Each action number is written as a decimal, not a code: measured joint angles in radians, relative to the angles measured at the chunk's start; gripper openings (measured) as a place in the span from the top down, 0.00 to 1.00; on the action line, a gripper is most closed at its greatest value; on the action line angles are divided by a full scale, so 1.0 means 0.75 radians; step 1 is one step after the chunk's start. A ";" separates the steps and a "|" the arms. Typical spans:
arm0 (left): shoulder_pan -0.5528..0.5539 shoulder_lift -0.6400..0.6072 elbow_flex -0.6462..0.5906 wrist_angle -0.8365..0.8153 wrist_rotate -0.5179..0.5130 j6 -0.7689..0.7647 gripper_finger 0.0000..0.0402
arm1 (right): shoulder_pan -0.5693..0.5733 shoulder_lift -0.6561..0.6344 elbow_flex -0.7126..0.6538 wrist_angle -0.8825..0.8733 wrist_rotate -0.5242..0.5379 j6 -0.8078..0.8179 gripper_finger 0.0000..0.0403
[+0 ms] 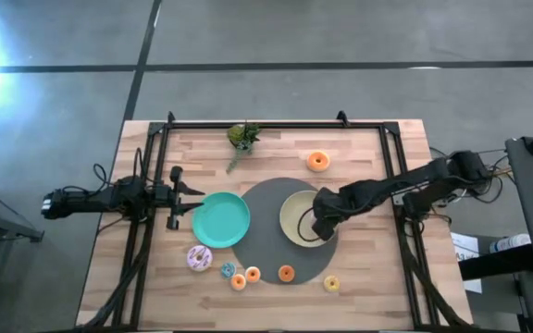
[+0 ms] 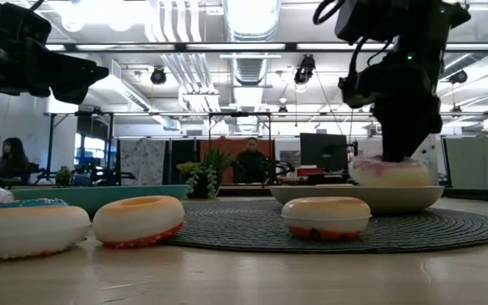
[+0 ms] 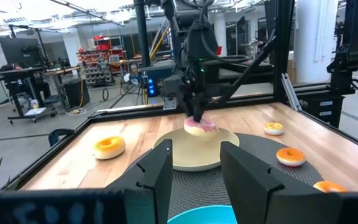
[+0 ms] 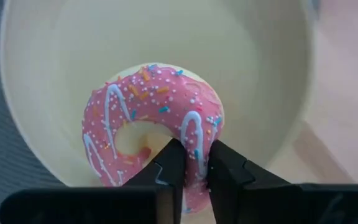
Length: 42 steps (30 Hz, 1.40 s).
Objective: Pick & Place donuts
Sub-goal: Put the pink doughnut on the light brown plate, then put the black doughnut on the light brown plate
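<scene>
A pink donut (image 4: 157, 106) with white icing lines and sprinkles is in the pale-yellow plate (image 1: 294, 208), and my right gripper (image 1: 320, 228) stands over it, shut on it. My left gripper (image 1: 176, 196) is open and waits level beside the teal plate (image 1: 220, 220), touching nothing. A lilac donut (image 1: 199, 257) lies on the wood in front of the teal plate. A tiny blue donut (image 1: 227, 269), tiny orange ones (image 1: 239, 281) and a yellow one (image 1: 331, 283) lie along the near side. An orange donut (image 1: 317, 161) sits toward the far edge. My right gripper (image 4: 194, 152) pinches the pink donut's ring at one side (image 4: 197, 140). One finger (image 4: 169, 165) stands toward the hole and the other (image 4: 225, 168) on the outer side. The fingers come from above, pointing down. The donut sits in the pale-yellow plate (image 2: 358, 196), whose rim hides its underside.
A round grey mat (image 1: 266, 254) lies under both plates. A little green plant (image 1: 241, 137) stands near the far edge. Black frame rails (image 1: 391, 157) run along the table's left, right and far sides. Bare wood shows at the near right corner.
</scene>
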 joint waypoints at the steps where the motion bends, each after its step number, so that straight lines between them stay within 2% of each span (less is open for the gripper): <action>1: 0.000 0.000 0.000 0.000 0.000 0.000 0.73 | 0.000 0.015 0.000 0.016 0.000 0.002 0.86; 6: 0.000 0.001 0.000 0.000 0.000 0.000 0.73 | 0.002 0.039 0.021 -0.012 0.004 -0.067 0.75; 17: 0.000 0.001 0.000 0.000 0.000 0.000 0.73 | 0.007 -0.081 0.029 -0.135 0.003 -0.337 0.44; 20: 0.000 0.001 0.000 0.000 0.000 0.000 0.73 | 0.011 -0.157 0.029 -0.139 0.073 -0.333 0.40; 22: 0.000 0.001 0.000 0.000 0.000 0.000 0.73 | -0.004 -0.211 0.030 -0.148 0.164 -0.234 0.39; 24: 0.000 0.001 0.000 0.000 0.000 0.000 0.73 | -0.085 -0.235 0.030 -0.157 0.198 -0.135 0.39; 26: 0.000 0.001 0.000 0.000 0.000 0.000 0.73 | -0.184 -0.231 0.030 -0.131 0.204 -0.139 0.40; 28: 0.000 0.001 0.000 0.000 0.000 0.000 0.73 | -0.258 -0.206 0.030 -0.044 0.206 -0.292 0.42; 31: 0.000 0.002 0.000 0.000 0.000 0.000 0.73 | -0.300 -0.154 0.043 0.041 0.201 -0.762 0.43; 33: 0.001 0.002 0.000 0.000 0.000 0.000 0.73 | -0.315 -0.124 0.050 0.034 0.289 -0.979 0.44; 35: 0.000 0.002 0.000 0.000 0.000 0.000 0.73 | -0.331 -0.106 0.054 0.034 0.359 -1.087 0.44; 37: 0.000 0.002 0.000 0.000 0.000 0.000 0.73 | -0.352 -0.089 0.054 0.035 0.364 -1.170 0.44; 42: 0.001 0.002 0.000 0.000 0.000 0.000 0.73 | -0.429 -0.037 0.054 0.039 0.260 -1.313 0.44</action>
